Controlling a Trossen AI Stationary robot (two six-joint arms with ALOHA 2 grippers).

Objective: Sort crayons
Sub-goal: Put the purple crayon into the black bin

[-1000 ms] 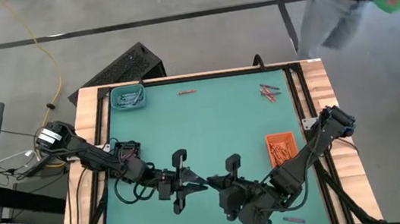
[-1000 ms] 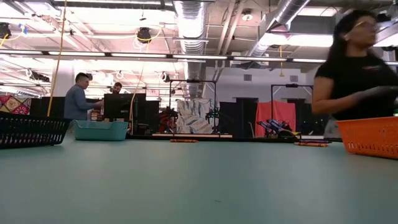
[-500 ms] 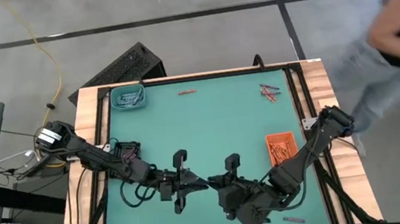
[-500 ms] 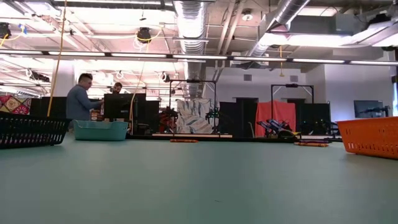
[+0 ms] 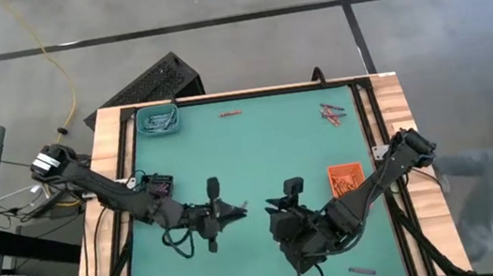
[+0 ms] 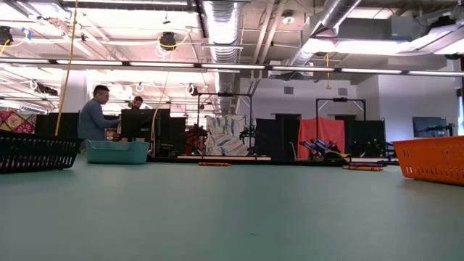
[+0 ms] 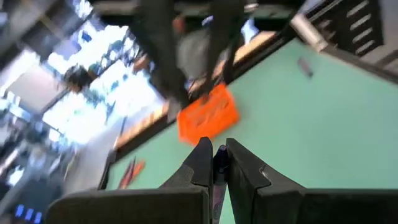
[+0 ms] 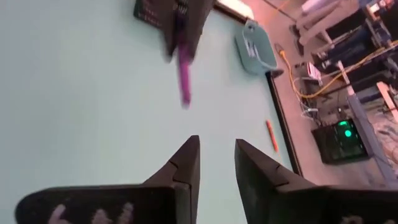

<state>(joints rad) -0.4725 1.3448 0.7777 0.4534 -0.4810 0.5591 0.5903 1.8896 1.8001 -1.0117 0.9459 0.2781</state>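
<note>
Your left arm reaches in from nine o'clock and bends low across the worktop [image 5: 258, 155], its left tool [image 5: 237, 213] near centre, fingers pinched together on a purple crayon [image 8: 184, 68] — in the right wrist view the stick juts out of that dark tool over the mat. Your right arm comes from three o'clock, folded down, with the right tool [image 5: 275, 217] just beside the left one, tip to tip but apart; its two dark wedge-shaped fingers [image 8: 186, 163] stand parted with bare mat between them and nothing held. The mat is smooth, matte teal, framed by pale wood edging. A slotted orange tray [image 5: 346, 180] with orange-red crayons sits at four o'clock, close by the right forearm; a teal tray [image 5: 159, 121] holding pale sticks sits at the eleven o'clock corner. Loose crayons lie well apart — one orange-red stick [image 5: 229, 114] at twelve o'clock near the far edge, a small mixed cluster [image 5: 331, 112] at one o'clock, one dark stick [image 5: 361, 271] at five o'clock by the near edge. The centre and far half of the mat lie open.
</note>
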